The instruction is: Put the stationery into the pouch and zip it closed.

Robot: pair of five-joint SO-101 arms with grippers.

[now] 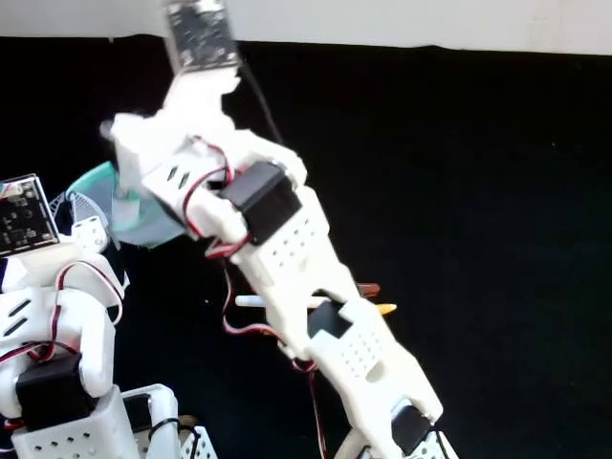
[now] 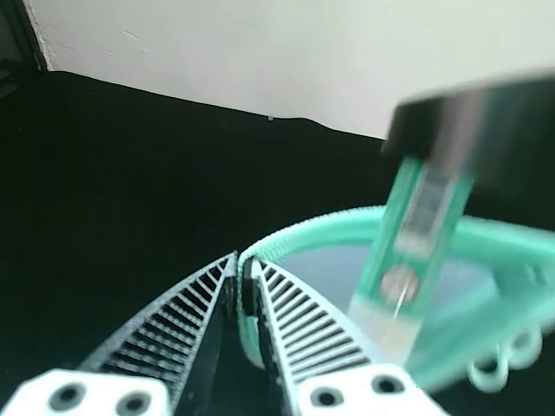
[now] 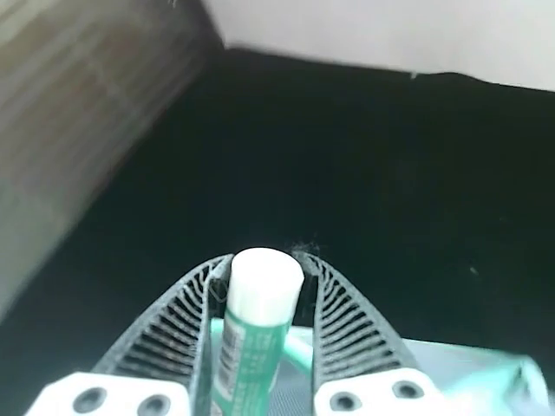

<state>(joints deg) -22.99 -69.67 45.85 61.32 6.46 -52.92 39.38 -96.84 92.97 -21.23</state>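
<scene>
Fingers (image 3: 342,334) of the right gripper (image 3: 260,264) are closed tight on one green-and-white glue stick (image 3: 251,329), whose white end points down over the mouth of one teal-rimmed translucent pouch (image 2: 486,234). Just beside it, the left gripper (image 2: 240,264) pinches that pouch's rim between shut fingers (image 2: 299,325). Well apart from both, one orange pen tip (image 1: 385,309) and one brown pen tip (image 1: 369,288) lie on the black table (image 1: 478,191).

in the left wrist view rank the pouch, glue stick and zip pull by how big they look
1. pouch, largest, partly cut off
2. glue stick, though possibly nearer the camera
3. zip pull, smallest
</scene>
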